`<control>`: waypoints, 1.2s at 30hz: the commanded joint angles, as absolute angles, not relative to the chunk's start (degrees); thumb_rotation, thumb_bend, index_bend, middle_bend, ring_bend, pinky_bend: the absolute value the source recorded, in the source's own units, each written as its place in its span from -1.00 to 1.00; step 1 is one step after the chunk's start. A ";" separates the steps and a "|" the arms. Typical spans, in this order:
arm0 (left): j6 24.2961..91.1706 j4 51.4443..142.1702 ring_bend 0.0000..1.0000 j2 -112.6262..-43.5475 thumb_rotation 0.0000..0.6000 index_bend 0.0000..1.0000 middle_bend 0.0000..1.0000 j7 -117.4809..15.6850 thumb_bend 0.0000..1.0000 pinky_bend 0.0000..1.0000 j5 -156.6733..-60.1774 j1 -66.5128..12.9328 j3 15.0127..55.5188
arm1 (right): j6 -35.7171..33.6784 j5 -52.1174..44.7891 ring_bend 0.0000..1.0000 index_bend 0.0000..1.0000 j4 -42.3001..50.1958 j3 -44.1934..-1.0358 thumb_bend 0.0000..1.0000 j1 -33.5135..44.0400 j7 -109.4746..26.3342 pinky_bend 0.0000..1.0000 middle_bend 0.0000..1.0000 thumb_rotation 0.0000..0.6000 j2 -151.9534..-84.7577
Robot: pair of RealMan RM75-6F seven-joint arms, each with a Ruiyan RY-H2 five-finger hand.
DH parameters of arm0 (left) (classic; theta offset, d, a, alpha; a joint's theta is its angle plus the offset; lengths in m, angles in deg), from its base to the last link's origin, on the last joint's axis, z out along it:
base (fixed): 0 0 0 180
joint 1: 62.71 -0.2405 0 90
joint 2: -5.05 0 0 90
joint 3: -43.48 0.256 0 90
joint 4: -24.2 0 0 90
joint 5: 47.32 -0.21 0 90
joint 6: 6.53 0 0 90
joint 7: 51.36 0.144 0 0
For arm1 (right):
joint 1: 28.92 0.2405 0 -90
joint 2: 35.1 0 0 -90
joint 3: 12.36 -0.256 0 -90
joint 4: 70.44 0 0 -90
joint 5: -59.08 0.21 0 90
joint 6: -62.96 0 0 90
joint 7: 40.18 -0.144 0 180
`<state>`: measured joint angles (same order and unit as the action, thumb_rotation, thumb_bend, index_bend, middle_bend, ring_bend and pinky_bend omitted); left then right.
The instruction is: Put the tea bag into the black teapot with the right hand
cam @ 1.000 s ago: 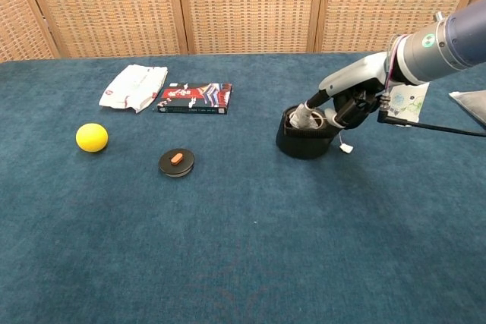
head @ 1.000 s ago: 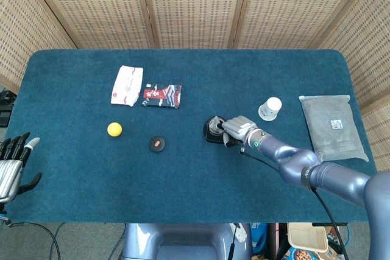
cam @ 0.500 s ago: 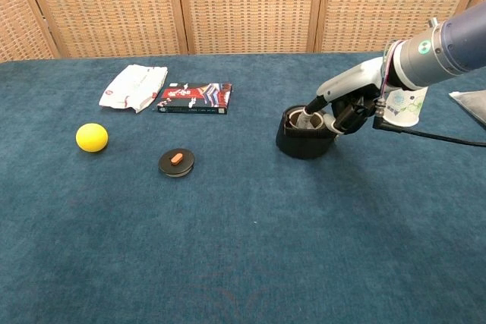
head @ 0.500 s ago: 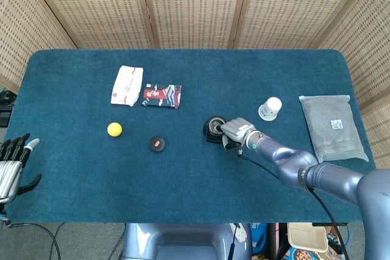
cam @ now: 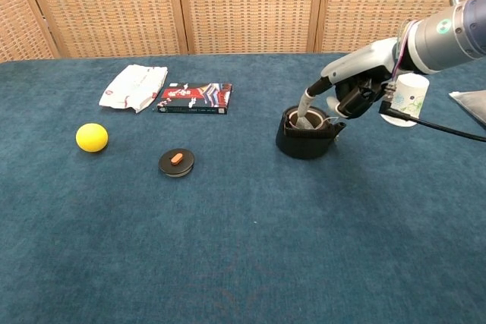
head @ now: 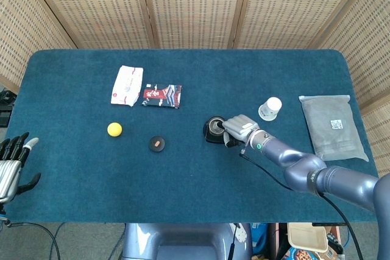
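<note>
My right robot hand [cam: 357, 89] hangs just above the round black teapot [cam: 305, 135], one finger reaching down toward its open mouth, where the pale soft tea bag [cam: 304, 120] sits. I'm not pinching it (my finger and thumb show above the rim, apart). It is light and limp, best held by its top edge or string. Compared with a second ago, my wrist has lifted and the small white tag beside the pot is gone. My left robot hand [head: 12, 162], well apart at the desk's [cam: 243, 248] edge, is spread and holds nothing.
</note>
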<state>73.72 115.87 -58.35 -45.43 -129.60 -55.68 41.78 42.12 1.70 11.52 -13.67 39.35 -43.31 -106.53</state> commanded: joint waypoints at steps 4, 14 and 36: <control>73.95 116.25 -0.99 -58.49 1.00 -0.80 -0.96 -45.40 -0.32 -1.00 -130.09 -55.65 41.84 | 24.27 -1.19 0.99 -0.65 20.38 -15.16 1.00 30.80 -41.28 1.00 0.91 0.10 -102.47; 74.96 116.94 -0.99 -58.40 1.00 -0.80 -0.99 -45.09 -0.32 -1.00 -130.76 -55.90 41.80 | 5.65 -2.11 0.45 -0.65 28.42 -14.96 0.66 20.86 -33.63 0.70 0.41 0.12 -101.39; 80.42 117.46 -1.00 -60.07 1.00 -1.00 -1.00 -44.38 -0.32 -1.00 -133.57 -58.21 42.19 | -21.92 -10.72 -0.70 -0.65 30.90 -12.52 0.17 1.04 -28.10 -0.27 -0.54 0.95 -105.80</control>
<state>80.20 117.47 -59.93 -44.55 -133.53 -58.04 42.17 -19.65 -9.30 31.37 -13.00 2.99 -28.76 -104.91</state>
